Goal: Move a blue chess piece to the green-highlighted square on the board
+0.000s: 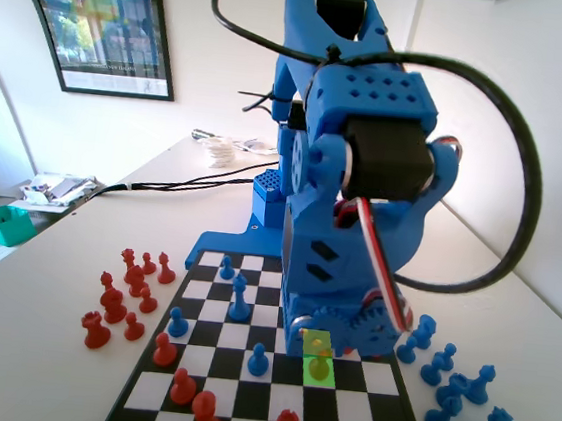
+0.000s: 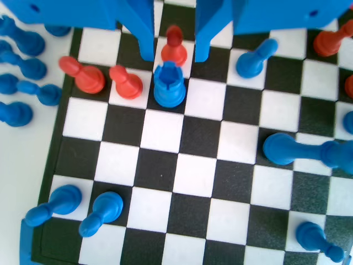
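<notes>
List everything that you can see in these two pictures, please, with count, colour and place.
table: one, pale, under everything
board: one, black and white, on the table
green-highlighted square: one, neon green, right of centre in the fixed view
red chess piece: one, tinted yellowish, on that square
blue pieces on the board: four, left half in the fixed view
other red pieces on the board: six, four at the near end, two by the end effector
red pieces off the board: several, table at left
blue pieces off the board: several, table at right
box: one, teal, far left
framed picture: one, wall
arm: one, blue, far end
end effector: one, blue, open, over the board
</notes>
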Controlling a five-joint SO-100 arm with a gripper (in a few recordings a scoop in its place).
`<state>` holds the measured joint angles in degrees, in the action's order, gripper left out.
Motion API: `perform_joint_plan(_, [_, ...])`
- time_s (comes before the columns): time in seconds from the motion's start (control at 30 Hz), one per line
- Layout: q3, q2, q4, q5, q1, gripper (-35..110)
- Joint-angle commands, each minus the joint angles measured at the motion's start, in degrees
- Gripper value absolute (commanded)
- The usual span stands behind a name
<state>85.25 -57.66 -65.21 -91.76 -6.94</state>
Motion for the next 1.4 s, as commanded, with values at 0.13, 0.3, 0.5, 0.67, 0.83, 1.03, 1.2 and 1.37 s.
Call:
perform_joint_plan(0.13, [-2.5, -1.2, 0.9, -0.5, -0.4, 13])
perform_joint_plan(0.3, [-4.0, -0.4, 0.8, -0.5, -0.3, 12])
perform_joint_plan(0.5, [-5.0, 0.0, 1.0, -0.4, -0.1, 12])
perform_joint_plan(0.67, [-5.1, 0.0, 1.0, -0.6, -0.1, 12])
perform_joint_plan(0.83, [-5.1, 0.2, 1.2, -0.8, -0.1, 5])
perform_joint_plan(1.03, [-4.6, 0.3, 1.6, -1.4, -0.4, 1])
perform_joint_plan(1.2, [-4.5, 0.4, 1.8, -1.4, -0.4, 1])
perform_joint_plan(1.37, [-6.6, -0.3, -0.3, -1.1, 0.0, 1])
